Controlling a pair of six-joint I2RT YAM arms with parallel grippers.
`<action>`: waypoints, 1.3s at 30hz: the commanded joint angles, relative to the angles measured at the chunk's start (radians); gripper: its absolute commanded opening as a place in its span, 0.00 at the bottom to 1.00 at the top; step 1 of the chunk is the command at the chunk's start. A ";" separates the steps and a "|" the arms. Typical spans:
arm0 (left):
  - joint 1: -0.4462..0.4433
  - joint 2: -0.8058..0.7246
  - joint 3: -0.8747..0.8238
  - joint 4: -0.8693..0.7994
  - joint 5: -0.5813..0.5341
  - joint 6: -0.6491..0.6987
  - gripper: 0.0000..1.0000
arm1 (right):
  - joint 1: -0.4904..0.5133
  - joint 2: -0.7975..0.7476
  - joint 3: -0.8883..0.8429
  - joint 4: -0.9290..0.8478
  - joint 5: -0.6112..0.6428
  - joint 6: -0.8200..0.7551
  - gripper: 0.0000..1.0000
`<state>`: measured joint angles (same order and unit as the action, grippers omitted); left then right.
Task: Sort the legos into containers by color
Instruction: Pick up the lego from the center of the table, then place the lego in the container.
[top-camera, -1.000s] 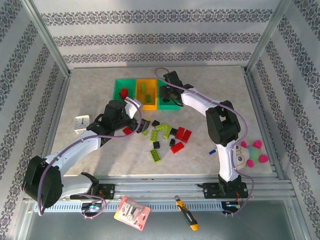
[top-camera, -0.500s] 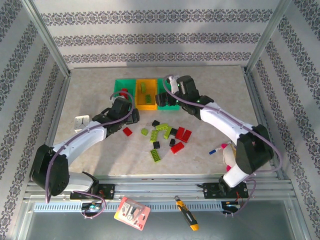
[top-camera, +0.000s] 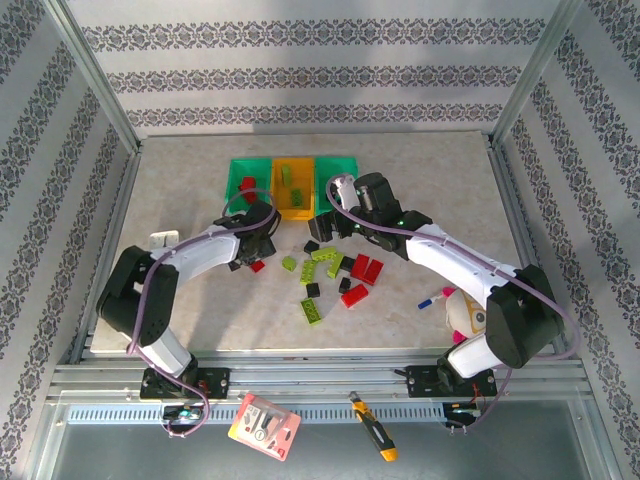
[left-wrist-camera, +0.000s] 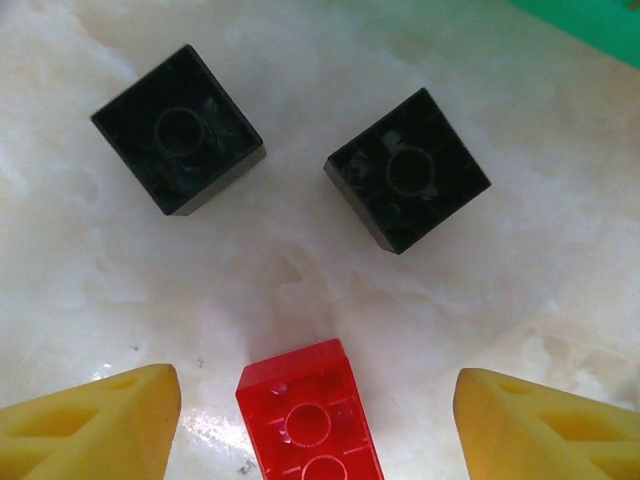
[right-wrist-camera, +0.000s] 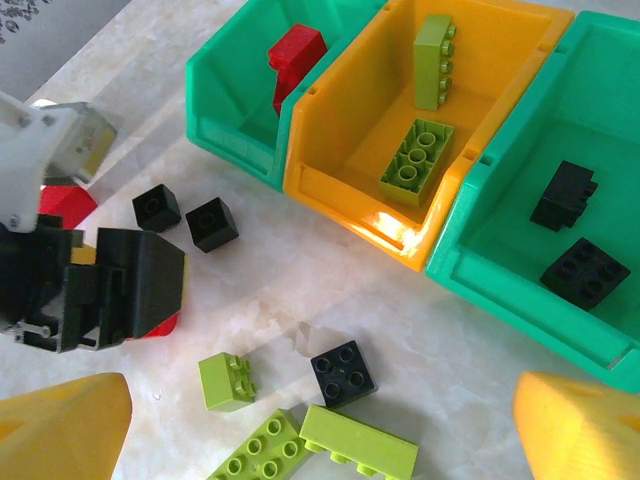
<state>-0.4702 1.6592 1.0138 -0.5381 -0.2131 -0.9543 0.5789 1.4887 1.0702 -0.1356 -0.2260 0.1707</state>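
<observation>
We find the sort begun but well short of complete. The containers (right-wrist-camera: 340, 175) stand in a row at the far side of the table (top-camera: 450, 190). The left green bin holds two binned red bricks (right-wrist-camera: 295, 60), the orange middle bin two lime bricks (right-wrist-camera: 415, 165), and the right green bin two black bricks (right-wrist-camera: 563, 195). The greater part of the legos (top-camera: 367, 268) lies loose on the table near the bins, all three colours mixed. The left gripper (left-wrist-camera: 318, 425) is down at the surface, its fingers apart on either side of a loose red brick (left-wrist-camera: 300, 400) and touching it on neither side. Two black cubes (left-wrist-camera: 178, 130) lie just beyond. The right gripper (right-wrist-camera: 320, 440) hovers over the loose pile, spread wide and empty. We judge the loose red brick to be next for collection, with roughly a dozen pieces to follow.
</observation>
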 joint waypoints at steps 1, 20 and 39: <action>-0.002 0.039 0.035 -0.067 0.002 -0.048 0.65 | 0.006 -0.013 0.015 -0.006 -0.008 -0.026 0.98; 0.009 0.005 0.144 -0.156 -0.033 0.025 0.28 | 0.006 -0.058 0.021 -0.024 0.006 -0.021 0.98; 0.232 0.407 0.753 -0.163 -0.012 0.319 0.28 | 0.006 -0.037 0.011 -0.011 0.011 0.009 0.98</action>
<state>-0.2501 2.0190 1.6840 -0.6476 -0.2497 -0.6937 0.5789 1.4548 1.0725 -0.1490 -0.2256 0.1612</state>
